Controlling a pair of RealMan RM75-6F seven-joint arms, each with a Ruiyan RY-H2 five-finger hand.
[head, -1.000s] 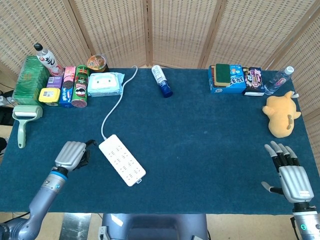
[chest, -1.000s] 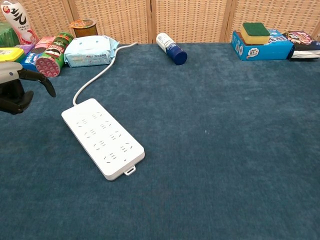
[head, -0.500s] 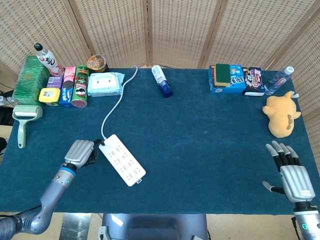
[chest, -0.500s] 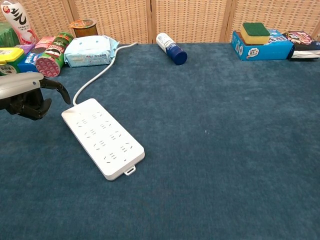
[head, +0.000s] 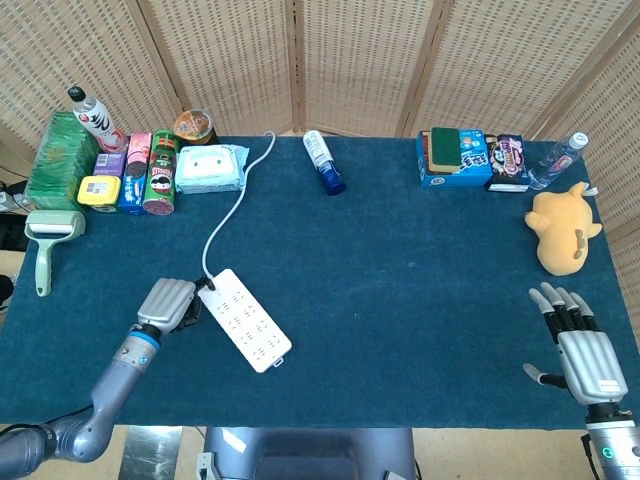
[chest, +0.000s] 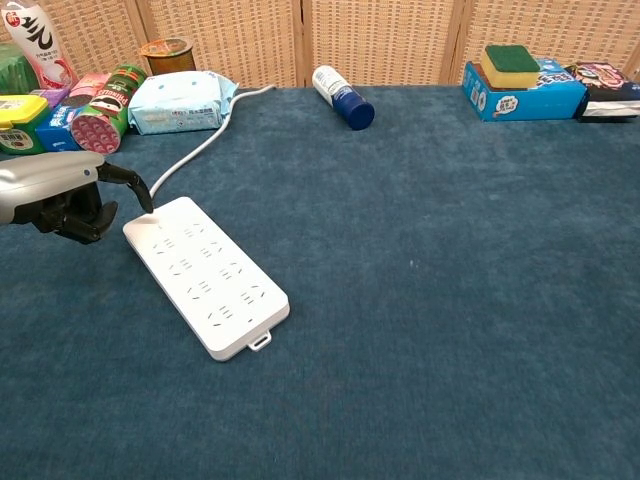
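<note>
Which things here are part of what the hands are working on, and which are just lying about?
In hand:
left hand, at the cord end of the power strip
power strip

Lying about:
blue-capped bottle
wipes pack
chip cans
lint roller
sponge box
yellow plush toy
right hand, apart, fingers spread

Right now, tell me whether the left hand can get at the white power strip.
Probably yes. The left hand sits right beside the power strip's cord end, fingertips at its corner, with nothing between them; whether they touch is unclear.
</note>
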